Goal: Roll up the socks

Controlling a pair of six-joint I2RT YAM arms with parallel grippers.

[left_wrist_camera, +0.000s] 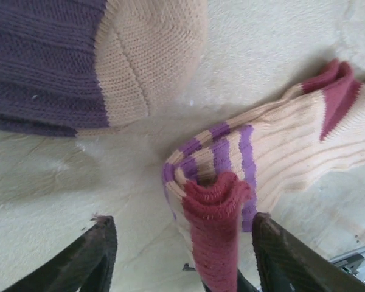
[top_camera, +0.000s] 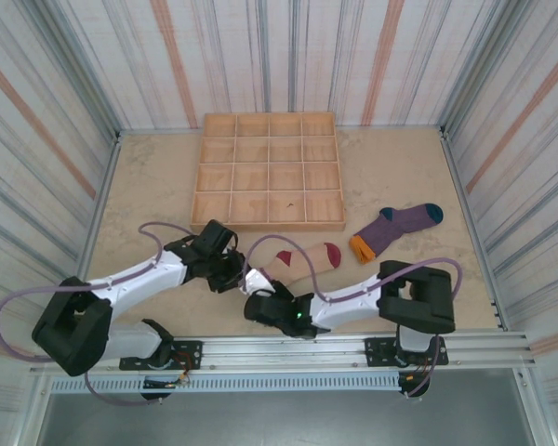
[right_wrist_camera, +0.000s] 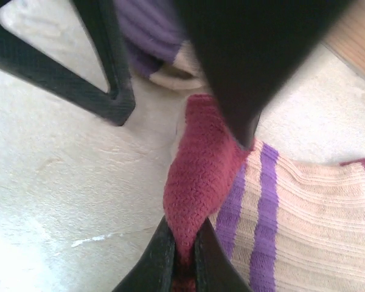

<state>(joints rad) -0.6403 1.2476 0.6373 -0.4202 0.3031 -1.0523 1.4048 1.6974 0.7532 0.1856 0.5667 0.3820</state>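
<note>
Beige table [top_camera: 149, 186] boxed in by striped walls, wooden grid tray [top_camera: 268, 119] at the back. The cream sock [top_camera: 307, 260] lies in front of the tray, maroon toe to the right, striped cuff end at the spot where both grippers meet.

The right gripper [right_wrist_camera: 182, 258] is pressed together on the maroon cuff edge, with fabric bunched between its fingers. The left gripper [left_wrist_camera: 184, 243] is spread, one finger on either side of that same cuff, gripping nothing as far as I can see. The dark purple sock [left_wrist_camera: 42, 61] with the tan toe sits just beside the cuff, under the left arm. The teal-toed sock [top_camera: 400, 226] lies flat, off to the right, well apart.

My read: the roll has barely begun — one small fold at the cuff, the rest of the sock unrolled.

Risks from here:
- The right's pinch is on the edge only. A pull could slip it off and the fold would spring open.
- The two grippers are very close, so a finger clash looks likely if the left closes now.
- The dark purple sock is near enough to get snagged and dragged into the roll.
- Nothing pins the toe end, so the sock may slide instead of rolling.
</note>
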